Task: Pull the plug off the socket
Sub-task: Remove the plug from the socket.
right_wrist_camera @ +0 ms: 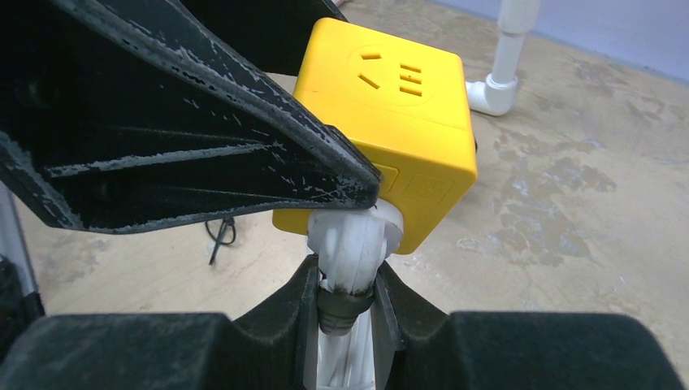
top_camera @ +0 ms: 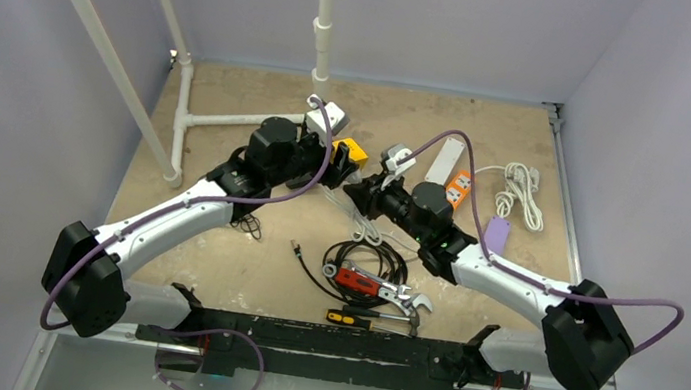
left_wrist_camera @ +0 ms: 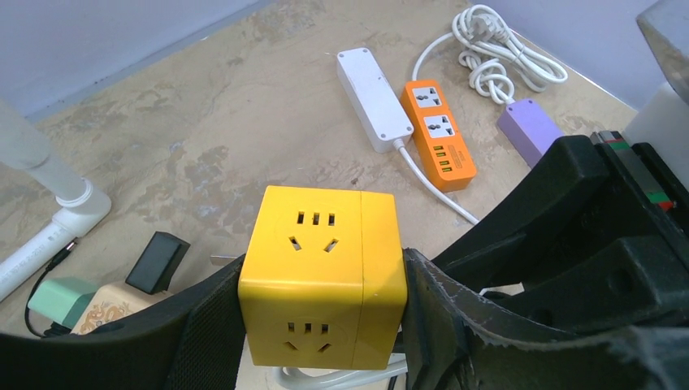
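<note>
right gripper [right_wrist_camera: 348, 305] pinching white plug [right_wrist_camera: 351, 244] | left gripper [left_wrist_camera: 321, 305] clamping yellow socket [left_wrist_camera: 313, 244] | plug seated or free: unclear

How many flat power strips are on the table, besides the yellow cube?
3: the white strip lies back-right of centre, the orange strip alongside it, the purple strip further right. Others may be hidden.

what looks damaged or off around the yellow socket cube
A finger of the left pincer, against the yellow socket cube, is scratched white along its edges, and the white plug shows brownish grime at its neck, where the right pincer clamps it.
</note>
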### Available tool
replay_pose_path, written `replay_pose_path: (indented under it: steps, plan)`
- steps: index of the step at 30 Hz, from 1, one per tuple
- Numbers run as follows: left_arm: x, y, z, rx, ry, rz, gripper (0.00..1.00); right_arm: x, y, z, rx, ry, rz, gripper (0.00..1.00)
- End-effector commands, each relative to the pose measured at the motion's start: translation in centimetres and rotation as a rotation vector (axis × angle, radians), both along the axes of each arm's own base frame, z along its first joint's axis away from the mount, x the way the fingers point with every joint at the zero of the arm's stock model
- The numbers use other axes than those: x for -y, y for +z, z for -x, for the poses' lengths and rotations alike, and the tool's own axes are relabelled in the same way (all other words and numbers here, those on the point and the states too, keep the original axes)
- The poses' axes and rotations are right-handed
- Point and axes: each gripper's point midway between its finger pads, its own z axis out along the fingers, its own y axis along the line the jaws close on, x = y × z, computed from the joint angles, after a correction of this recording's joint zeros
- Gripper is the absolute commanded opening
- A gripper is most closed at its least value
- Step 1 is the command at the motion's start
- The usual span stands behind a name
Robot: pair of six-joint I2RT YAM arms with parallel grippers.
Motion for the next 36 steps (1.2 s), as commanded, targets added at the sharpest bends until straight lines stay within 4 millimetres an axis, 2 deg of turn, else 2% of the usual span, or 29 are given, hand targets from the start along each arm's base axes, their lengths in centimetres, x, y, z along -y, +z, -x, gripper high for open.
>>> replay_pose_path:
  steps: [1,4,10,16,19,20,22,24,26,30,36]
  plan:
    - [0.7,1.5,0.5,0.057,-0.051,0.02,0.0,-2.2,8.4,3.7,0.213,0.298,-0.217,0.0]
    - [0.8,1.4,0.6,0.049,-0.056,0.029,0.0,-2.1,8.2,3.3,0.211,0.282,-0.212,0.0]
    - [1.1,0.6,0.1,0.0,-0.027,0.056,0.0,-1.4,8.0,1.0,0.184,0.101,-0.206,0.0]
    - [0.9,0.0,-0.3,-0.035,0.019,0.073,0.0,-1.0,7.6,-0.1,0.154,-0.078,-0.202,0.0]
    - [1.0,0.3,-0.3,-0.035,0.017,0.076,0.0,-0.9,7.5,-0.2,0.15,-0.113,-0.195,0.0]
    - [0.9,0.4,-0.4,-0.034,0.018,0.075,0.01,-1.0,7.6,-0.1,0.149,-0.105,-0.198,0.0]
    - [0.5,0.9,-0.5,-0.029,0.025,0.08,0.17,-1.9,7.6,1.0,0.134,-0.028,-0.219,0.0]
    - [0.0,1.5,-0.6,-0.024,0.028,0.095,0.28,-2.4,7.9,1.7,0.147,0.025,-0.224,0.0]
    - [-0.2,2.0,-0.6,-0.024,0.008,0.111,0.35,-3.0,8.2,2.6,0.157,0.088,-0.225,0.0]
    - [-0.1,2.4,-0.5,-0.038,-0.024,0.124,0.39,-3.8,8.5,3.6,0.169,0.178,-0.234,0.0]
    - [0.1,2.1,-0.4,-0.053,-0.04,0.124,0.41,-3.7,8.6,3.8,0.174,0.209,-0.239,0.0]
